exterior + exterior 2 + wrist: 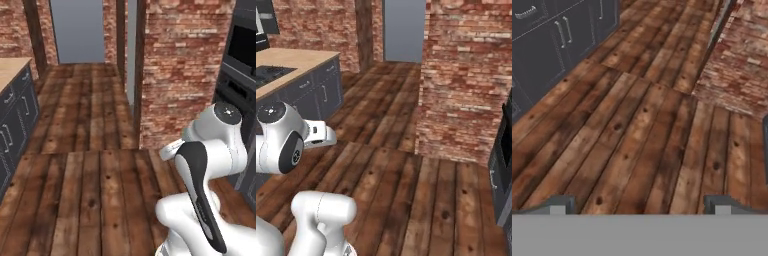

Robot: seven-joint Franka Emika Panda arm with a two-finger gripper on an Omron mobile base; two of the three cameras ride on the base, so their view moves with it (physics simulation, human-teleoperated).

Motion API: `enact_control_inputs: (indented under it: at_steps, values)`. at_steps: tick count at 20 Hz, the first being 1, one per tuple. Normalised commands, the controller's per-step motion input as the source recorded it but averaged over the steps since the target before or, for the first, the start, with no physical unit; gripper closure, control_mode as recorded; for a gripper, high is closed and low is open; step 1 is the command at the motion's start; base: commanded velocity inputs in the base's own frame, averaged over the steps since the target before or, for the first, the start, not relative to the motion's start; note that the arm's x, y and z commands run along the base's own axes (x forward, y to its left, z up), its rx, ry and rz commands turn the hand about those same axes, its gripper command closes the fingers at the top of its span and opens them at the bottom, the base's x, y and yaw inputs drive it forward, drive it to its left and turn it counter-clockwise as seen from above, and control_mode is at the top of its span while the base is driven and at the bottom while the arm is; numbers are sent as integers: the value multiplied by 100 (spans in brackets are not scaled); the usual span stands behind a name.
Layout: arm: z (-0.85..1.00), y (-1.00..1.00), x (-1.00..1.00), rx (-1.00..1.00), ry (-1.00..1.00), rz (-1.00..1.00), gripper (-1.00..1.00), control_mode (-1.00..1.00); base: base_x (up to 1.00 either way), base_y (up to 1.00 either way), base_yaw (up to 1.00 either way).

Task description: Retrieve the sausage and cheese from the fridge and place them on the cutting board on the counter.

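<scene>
Gripper (640, 205) nearest, jaws spread wide, empty, above plank floor (637, 130). Bench (293, 62) left of brick wall (466, 75). Sausage likely small, slippery: grasp mid-length.

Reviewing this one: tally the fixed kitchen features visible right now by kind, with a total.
Brick wall sections: 2, the near pillar and the far wall
Counter with grey cabinets: 1
Cooktop: 1
Built-in oven stack: 1
Dark wooden posts: 3
Total: 8
</scene>
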Motion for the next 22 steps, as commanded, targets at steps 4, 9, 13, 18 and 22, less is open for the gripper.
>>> enact_control_inputs:
  at_steps: [4,9,13,18,22]
  values:
    - [0,0,0,0,0,0,-100,100,100,100,0]
    - [0,0,0,0,0,0,-100,100,100,34,9]
    - [0,0,0,0,0,0,-100,100,100,1,0]
    - [0,0,0,0,0,0,-100,100,100,17,0]
    - [0,0,0,0,0,0,-100,100,100,47,0]
